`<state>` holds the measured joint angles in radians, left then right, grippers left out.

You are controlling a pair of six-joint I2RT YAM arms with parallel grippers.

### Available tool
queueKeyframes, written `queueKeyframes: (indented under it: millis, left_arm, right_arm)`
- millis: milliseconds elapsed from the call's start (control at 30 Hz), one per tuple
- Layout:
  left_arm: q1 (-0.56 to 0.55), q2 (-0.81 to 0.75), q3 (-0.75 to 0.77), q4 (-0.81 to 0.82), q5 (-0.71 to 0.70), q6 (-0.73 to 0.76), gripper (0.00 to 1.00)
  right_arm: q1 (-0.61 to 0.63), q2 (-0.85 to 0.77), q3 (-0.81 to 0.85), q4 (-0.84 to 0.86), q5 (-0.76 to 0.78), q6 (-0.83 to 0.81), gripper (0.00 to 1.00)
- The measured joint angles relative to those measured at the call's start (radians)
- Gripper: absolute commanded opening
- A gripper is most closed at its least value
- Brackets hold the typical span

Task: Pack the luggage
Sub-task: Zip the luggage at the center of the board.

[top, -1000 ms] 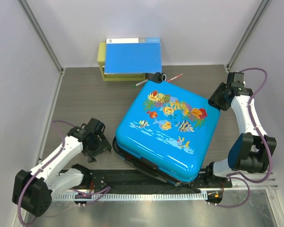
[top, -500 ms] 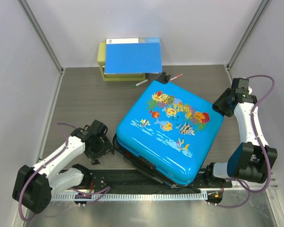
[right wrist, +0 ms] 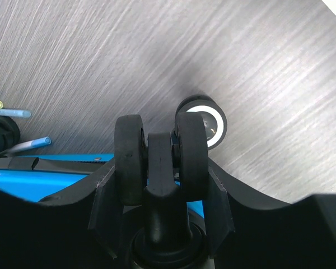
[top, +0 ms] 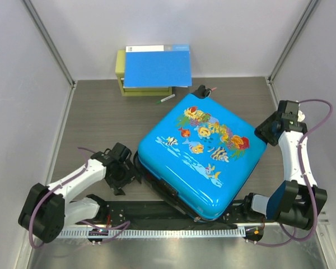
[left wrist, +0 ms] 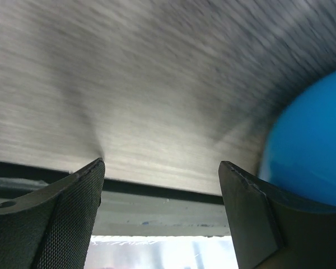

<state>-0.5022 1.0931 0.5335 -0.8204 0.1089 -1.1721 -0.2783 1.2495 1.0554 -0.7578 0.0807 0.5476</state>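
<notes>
The luggage (top: 201,154), a bright-blue hard shell with a fish-and-coral print, lies closed and flat in the middle of the table. My right gripper (top: 267,130) is at its right corner. In the right wrist view that gripper (right wrist: 159,174) is shut on a black twin caster wheel (right wrist: 129,151) of the luggage (right wrist: 45,182), one finger on each outer side. My left gripper (top: 123,178) sits low beside the luggage's left corner. Its jaws (left wrist: 161,168) stand open with only table between them, and the blue shell (left wrist: 313,157) curves in just to their right.
A flat blue folder (top: 157,66) lies on a yellow-green drawer box (top: 121,70) at the back wall. Pens (top: 167,98) lie near the luggage's far corner. A second wheel (right wrist: 204,117) with a white hub shows behind the held one. A metal rail (top: 173,231) runs along the near edge.
The luggage has turned slightly clockwise as my right gripper swung right and nearer with the wheel. My left gripper has moved right and nearer, closer to the luggage's left corner.
</notes>
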Motion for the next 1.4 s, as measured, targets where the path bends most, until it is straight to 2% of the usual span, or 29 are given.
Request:
queueKeyframes:
  millis: [100, 367, 800, 933, 1067, 1167, 1300, 1400]
  left_arm:
    - [0.000, 0.069, 0.009, 0.027, -0.006, -0.003, 0.86]
    - [0.063, 0.286, 0.174, 0.003, -0.112, 0.060, 0.87]
    - [0.132, 0.431, 0.322, 0.188, -0.166, 0.190, 0.90]
    - [0.203, 0.366, 0.305, 0.249, -0.106, 0.229, 0.91]
    - [0.262, 0.179, 0.281, 0.270, -0.048, 0.295, 0.91]
    - [0.268, 0.032, 0.262, 0.254, -0.043, 0.349, 0.90]
    - [0.261, -0.114, 0.230, 0.214, -0.012, 0.409, 0.78]
    - [0.240, -0.197, 0.176, 0.219, 0.047, 0.459, 0.77]
  right_arm:
    - [0.009, -0.039, -0.027, -0.011, 0.022, 0.039, 0.01]
    - [0.063, -0.094, -0.046, -0.051, 0.114, 0.159, 0.01]
    - [0.076, -0.163, -0.069, -0.090, 0.199, 0.259, 0.01]
    - [0.086, -0.163, -0.075, -0.105, 0.206, 0.301, 0.01]
    - [0.109, -0.163, -0.076, -0.130, 0.204, 0.323, 0.01]
    - [0.113, -0.162, -0.076, -0.131, 0.204, 0.325, 0.01]
    - [0.113, -0.158, -0.072, -0.133, 0.203, 0.325, 0.01]
    - [0.113, -0.154, -0.069, -0.136, 0.201, 0.323, 0.01]
